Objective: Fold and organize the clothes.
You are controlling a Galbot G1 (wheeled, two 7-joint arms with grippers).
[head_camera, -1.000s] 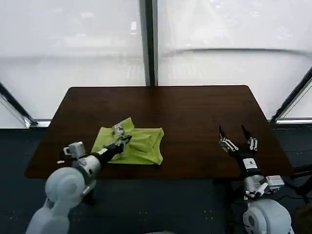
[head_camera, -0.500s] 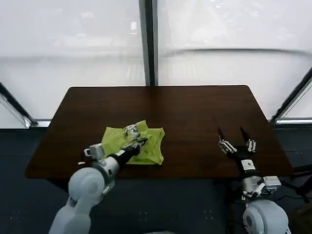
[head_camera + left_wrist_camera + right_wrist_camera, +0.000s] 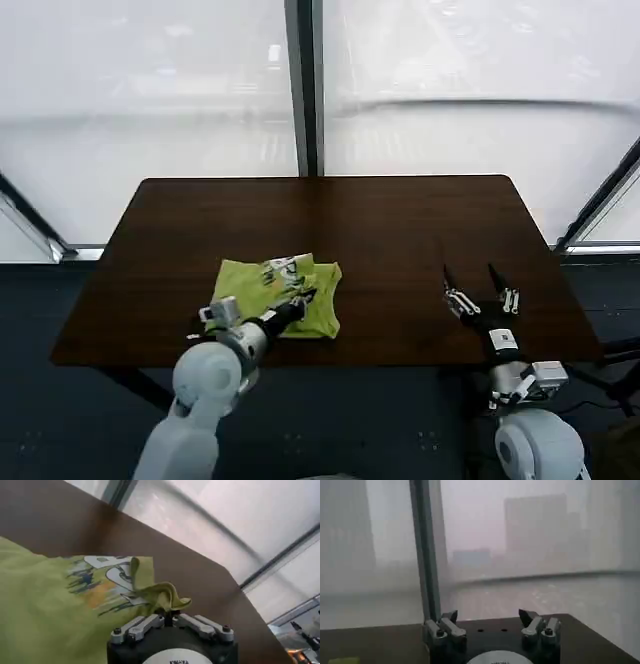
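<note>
The clothes, one lime yellow-green T-shirt (image 3: 255, 285), lie partly folded on the brown table (image 3: 380, 230), left of the middle near the front edge. A flap with a white printed mark faces up (image 3: 285, 266). My left gripper (image 3: 303, 295) is shut on a bunched edge of the shirt (image 3: 165, 594), holding that fold a little above the layer beneath. My right gripper (image 3: 478, 290) stands open with its fingers pointing up at the table's front right, nothing between them (image 3: 490, 625).
Bare dark tabletop (image 3: 420, 240) stretches between the shirt and my right gripper and all along the back. Windows with a dark frame post (image 3: 303, 90) rise behind the table. The floor around is dark.
My left gripper has carried the pinched shirt edge to the right across the garment, laying the printed flap over it. The right gripper has sunk slightly and stays open.
</note>
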